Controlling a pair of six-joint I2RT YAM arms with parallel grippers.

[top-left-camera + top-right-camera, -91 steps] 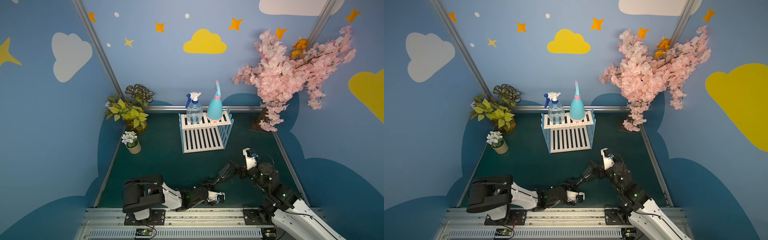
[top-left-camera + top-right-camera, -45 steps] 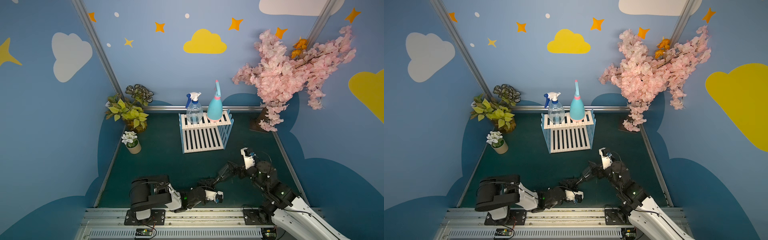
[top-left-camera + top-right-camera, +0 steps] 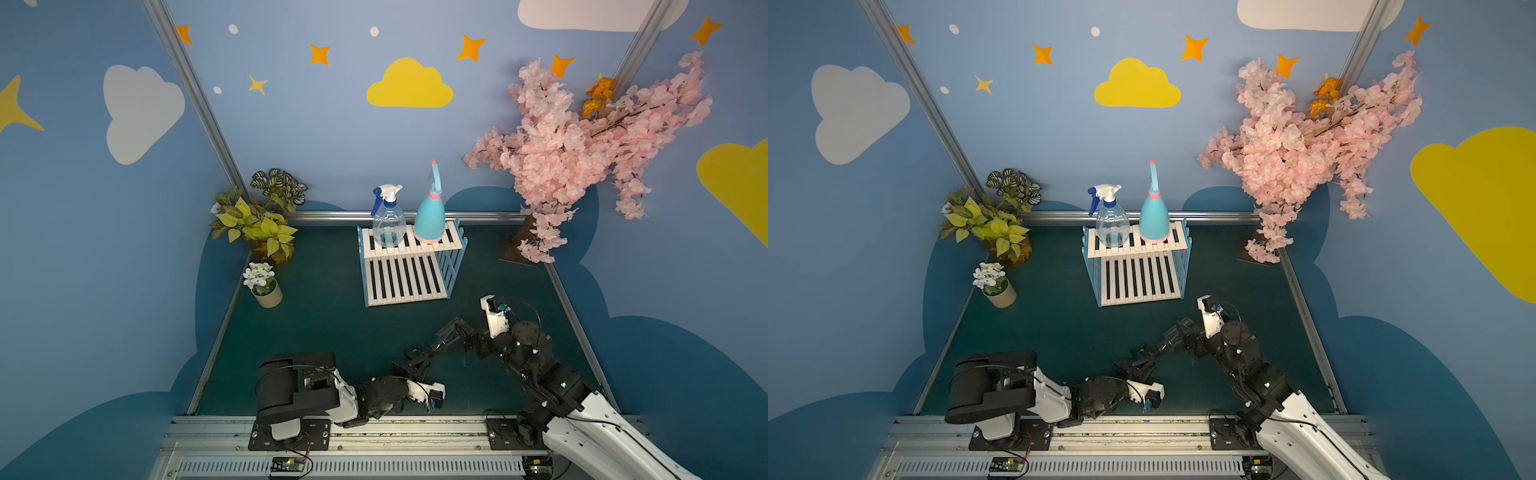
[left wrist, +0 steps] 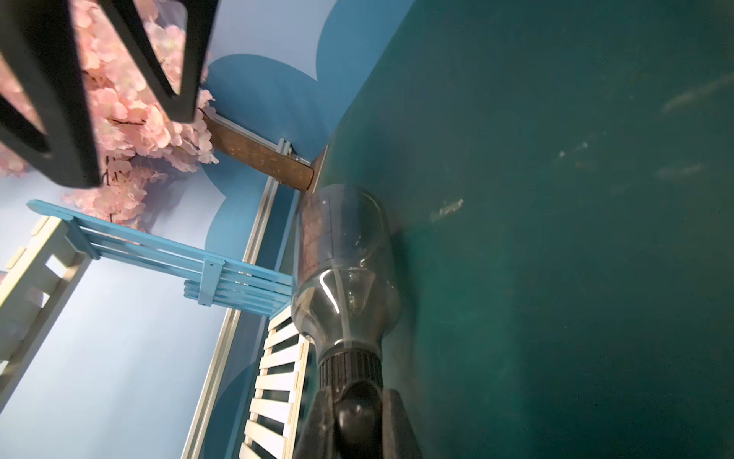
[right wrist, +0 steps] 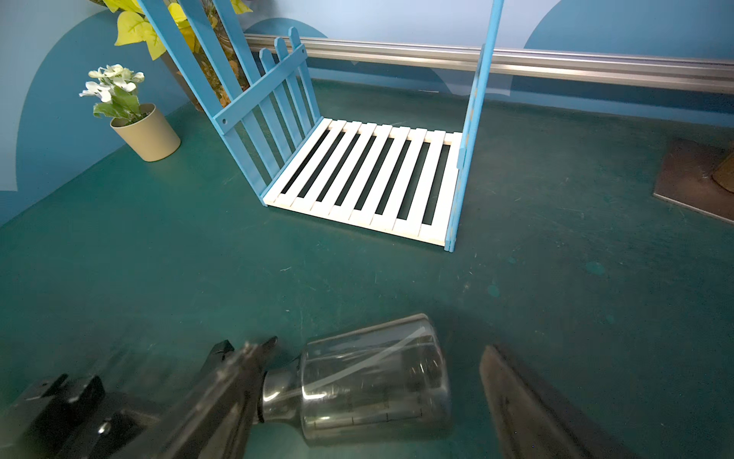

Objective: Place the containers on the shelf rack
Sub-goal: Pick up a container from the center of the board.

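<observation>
The dark smoky spray bottle (image 3: 446, 334) is held on its side just above the table (image 3: 324, 324), in front of the shelf rack (image 3: 405, 280) and apart from it. Its base points toward the right arm and its black sprayer toward the left. The left gripper (image 4: 357, 417) is clamped narrow on the sprayer neck, just past the ribbed collar. The right gripper (image 5: 380, 343) hangs over the bottle's body with its jaws spread wide, touching nothing as far as the wrist views show. The clear spray bottle (image 3: 388, 222) and the teal spray bottle (image 3: 429, 220) stand side by side on the upper shelf; the lower shelf (image 5: 369, 179) is bare.

The main risk is the hold itself. The neck is slim, round and far from the body's weight, so on a lift the body is likely to sag or spin in the jaws, and the bottle could slide out. If the right gripper closes on the smooth, rounded body, its fingers may skid off and roll the bottle, or the two arms may pull against each other. The grippers are near one another, so a hasty move could make them collide. At the rack, the tall sprayer could strike the upper shelf's edge or a blue side frame and topple the two standing bottles. A base set down tilted on the slats may also tip over.
</observation>
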